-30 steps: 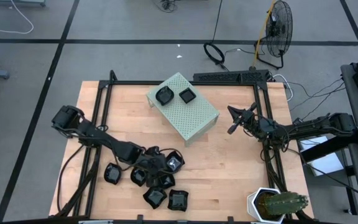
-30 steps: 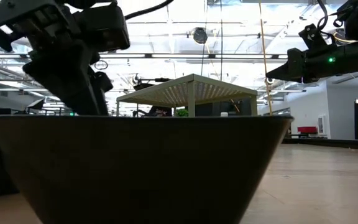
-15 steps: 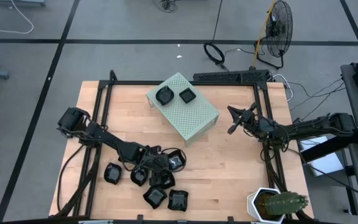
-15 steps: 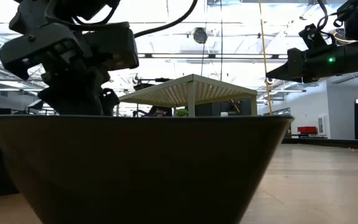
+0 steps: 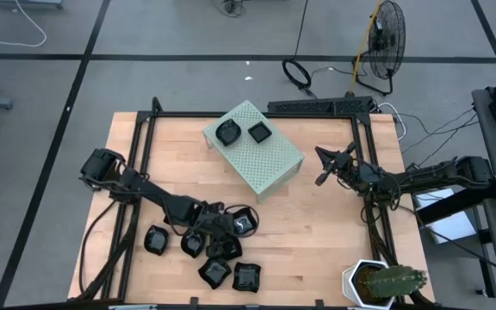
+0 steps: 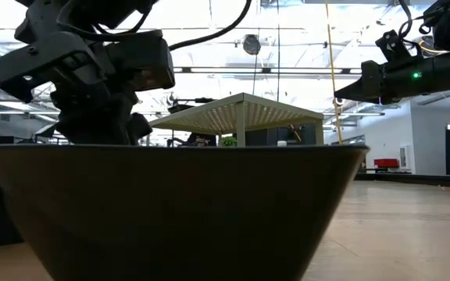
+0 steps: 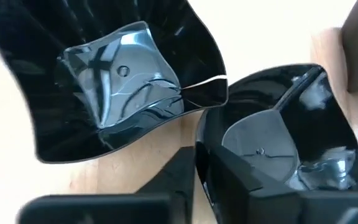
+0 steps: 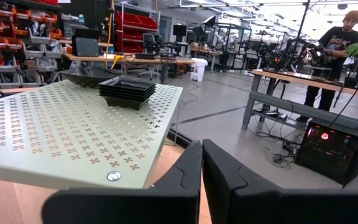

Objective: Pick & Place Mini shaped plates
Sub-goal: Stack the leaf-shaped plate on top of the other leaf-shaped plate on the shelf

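Since one second ago the left arm has pulled its elbow in toward the desk's 9 o'clock edge and the left hand (image 5: 212, 226) has settled lower into the cluster of tiny glossy black plastic plates (image 5: 216, 271) near the desk's 6 o'clock edge; over the last half second no shift is visible. Left wrist view: the left hand's fingers (image 7: 241, 180) stand narrow, pinched on the near rim of a round glossy black dish (image 7: 284, 143), one finger inside the bowl, the other outside. A larger wavy-edged square black dish (image 7: 114, 87) lies just beside it, its corner touching the round dish's rim. High view: the remaining loose plates sit close together on the light wooden desk (image 5: 317, 232), spread from 7 to 6 o'clock. More black dishes, one round (image 5: 227, 132) and a stack of square (image 5: 258, 132) ones, rest on top of the pale green perforated metal box (image 5: 265, 159) toward 12 o'clock. The right hand (image 5: 323, 168) hangs in the air at 3 o'clock, beside the box and apart from it, fingers (image 8: 185, 180) pressed together with nothing between them. Low view: one dark dish (image 6: 178, 211) fills the foreground. A potted cactus in a white pot (image 5: 381, 282) stands at the 5 o'clock corner.
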